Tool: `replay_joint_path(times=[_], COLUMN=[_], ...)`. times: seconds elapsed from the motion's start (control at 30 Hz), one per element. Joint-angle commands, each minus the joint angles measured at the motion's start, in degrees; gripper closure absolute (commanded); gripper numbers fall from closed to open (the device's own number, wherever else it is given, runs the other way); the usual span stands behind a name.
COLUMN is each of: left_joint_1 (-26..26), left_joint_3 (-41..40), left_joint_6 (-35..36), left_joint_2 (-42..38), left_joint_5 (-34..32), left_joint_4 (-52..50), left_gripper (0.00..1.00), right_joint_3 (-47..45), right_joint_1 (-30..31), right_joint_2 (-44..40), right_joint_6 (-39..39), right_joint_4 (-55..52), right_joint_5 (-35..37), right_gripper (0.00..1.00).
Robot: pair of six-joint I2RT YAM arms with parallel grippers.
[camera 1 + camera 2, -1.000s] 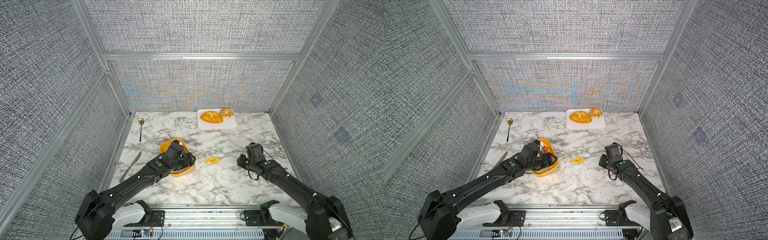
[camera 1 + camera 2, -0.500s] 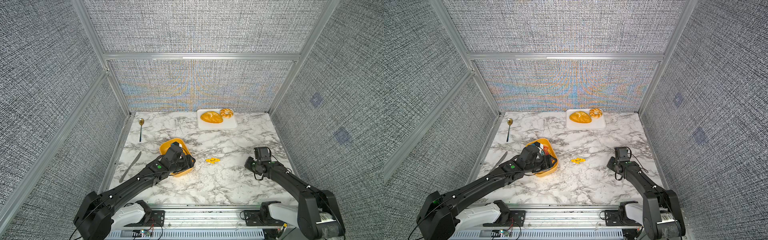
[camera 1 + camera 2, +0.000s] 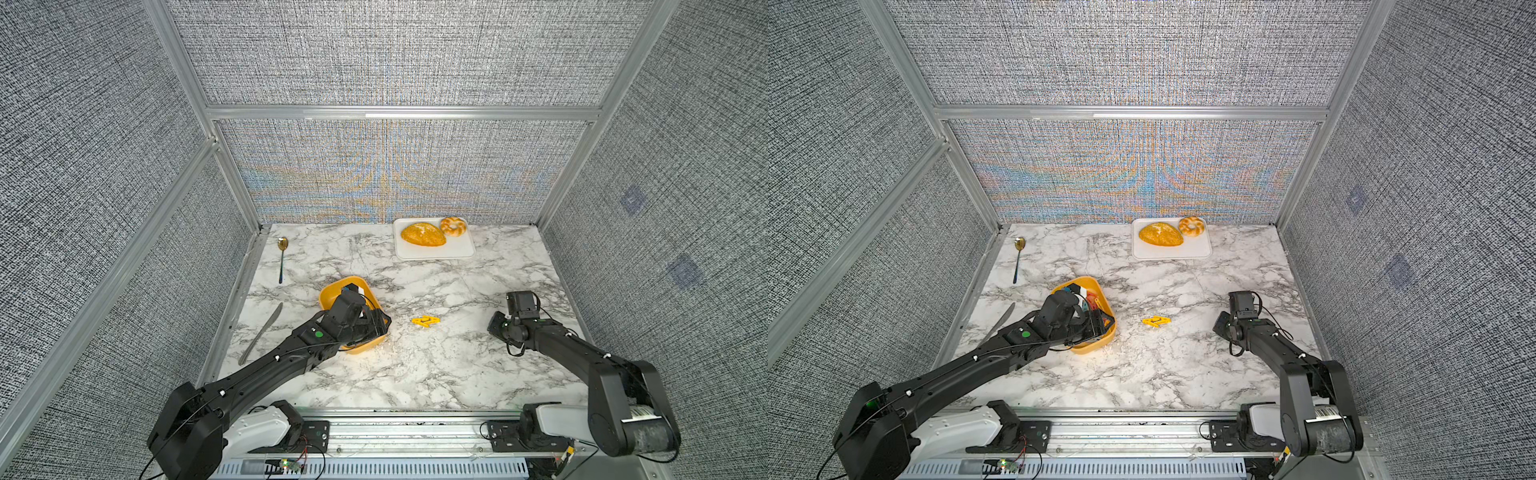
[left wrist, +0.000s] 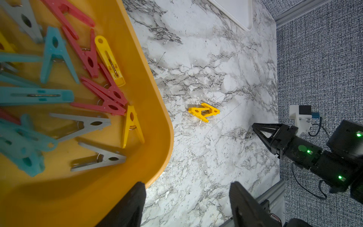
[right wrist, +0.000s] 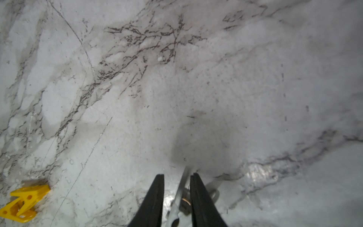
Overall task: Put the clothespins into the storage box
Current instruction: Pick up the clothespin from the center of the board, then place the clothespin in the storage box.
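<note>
At the right hand [image 5: 177, 175]: down low, tips almost on the table [image 5: 216, 78]. Fingers [image 5: 155, 196] only a little apart, with a grey clothespin [image 5: 179, 188] between them, its long way running the same way as the fingers. Leans on one finger, with a thin gap by the other, so cannot tell if squeezed tight yet. Probably in the middle of the pinch.

Next out, toward the left arm's side: a yellow clothespin [image 3: 426, 321], lying flat and alone on the table, well apart from the right hand. Long way pointing across the table, from the box side to the right arm's side.

Further that same way: the storage box [image 4: 145, 88], with lots of other clothespins [image 4: 84, 123] inside, red, blue, grey and yellow. Over its corner on the yellow clothespin's side, the left hand [image 4: 187, 204], open and holding nothing.

So for the grey clothespin, a long trip: up, then sideways past the yellow one to the storage box. Must go high enough to clear the rim, and mind the left hand hanging there. As for the yellow clothespin, closer to the left hand than to the right, so likely a job for the left arm.
</note>
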Motion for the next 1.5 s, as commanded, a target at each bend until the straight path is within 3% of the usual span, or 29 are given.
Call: replay_joint_path(times=[0.0,0.33,0.53,0.77,1.03,1.27,1.47], left_joint_1=[0.0,0.0,0.1,0.5,3.2,3.9,3.8], left_joint_3=[-0.3,0.3,-0.4,-2.0,-4.1,-7.3,-8.1], left_joint_6=[-0.4,-0.3,-0.4,-1.1,-1.7,-3.2,-3.5], left_joint_2=[-0.4,-0.5,-2.6,-9.4,-17.7,-22.9,-22.9], left_joint_5=[-0.3,-0.7,-3.7,-10.3,-13.7,-13.8,-12.1], left_joint_4=[0.9,-0.1,-2.2,-7.2,-14.6,-16.6,-16.1], left_gripper=[0.27,0.27,0.28,0.26,0.23,0.21,0.21], right_joint_3=[-0.6,-0.5,2.2,10.9,32.6,51.3,55.6], right_joint_1=[0.0,0.3,5.2,18.7,32.4,38.5,39.3], right_joint_2=[1.0,-0.4,-2.3,2.6,18.2,30.8,33.1], right_joint_6=[-0.5,0.3,2.6,3.5,3.2,0.2,-1.0], right_joint_4=[2.0,3.2,5.5,11.9,11.9,6.4,5.5], right_joint_5=[-0.9,-4.3,-10.5,-16.7,-18.1,-18.6,-18.3], right_gripper=[0.73,0.94,0.98,0.97,0.95,0.8,0.69])
